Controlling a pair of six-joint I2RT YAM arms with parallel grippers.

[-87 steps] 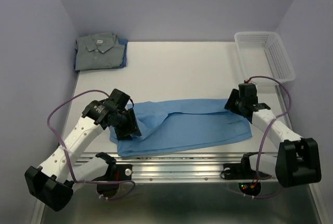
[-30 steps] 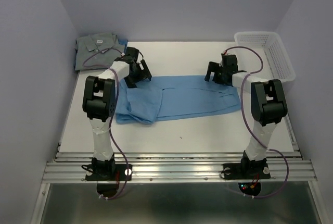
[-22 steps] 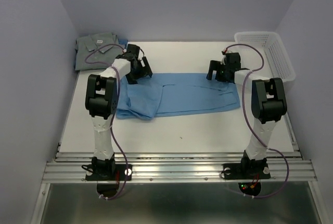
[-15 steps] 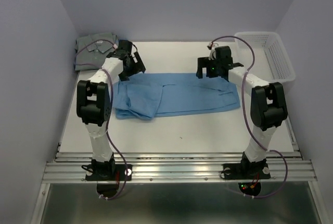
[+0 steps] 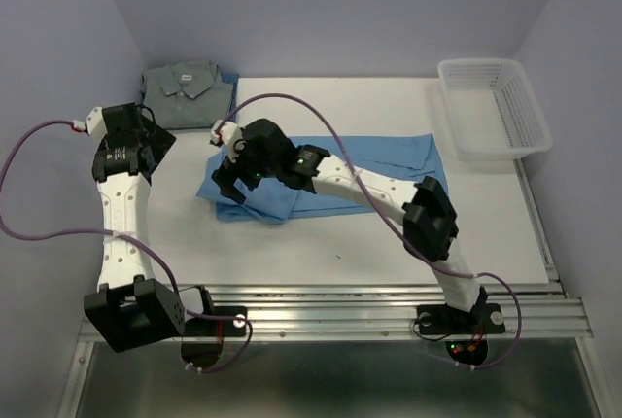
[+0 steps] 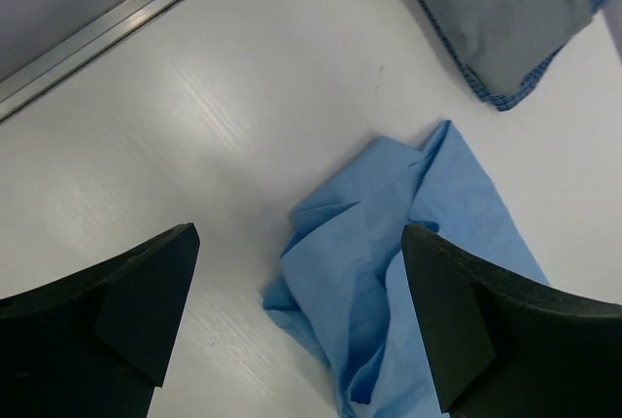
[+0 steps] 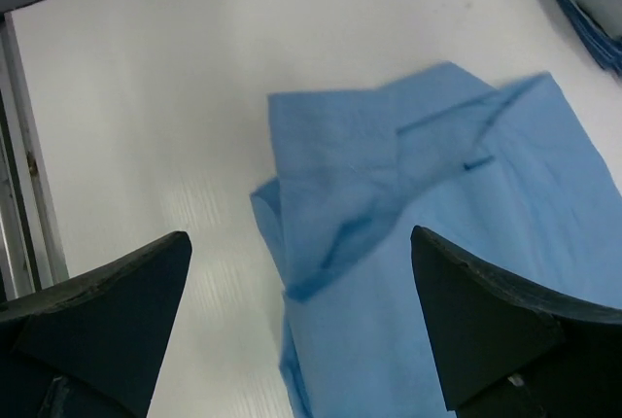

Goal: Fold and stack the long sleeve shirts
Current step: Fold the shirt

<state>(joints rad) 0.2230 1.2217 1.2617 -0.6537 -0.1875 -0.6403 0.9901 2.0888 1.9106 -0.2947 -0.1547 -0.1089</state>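
Observation:
The light blue shirt [image 5: 340, 175] lies folded into a long strip across the middle of the table, its left end rumpled [image 6: 389, 243]. The grey-green shirt [image 5: 187, 92] lies folded at the back left corner and shows in the left wrist view [image 6: 505, 10]. My left gripper [image 5: 144, 138] is open and empty, held high to the left of the blue shirt's end [image 6: 296, 243]. My right gripper [image 5: 231, 177] is open and empty above the blue shirt's left end [image 7: 299, 238], which fills only part of that view [image 7: 437, 243].
A white mesh basket [image 5: 491, 107] stands at the back right. A blue checked cloth edge [image 6: 505, 97] shows under the grey-green shirt. The metal rail [image 5: 340, 316] runs along the near edge. The left wall is close to the left arm.
Both grippers have left the blue shirt's far edge. The left arm swung out left and rose. The right arm reached across to the shirt's left end.

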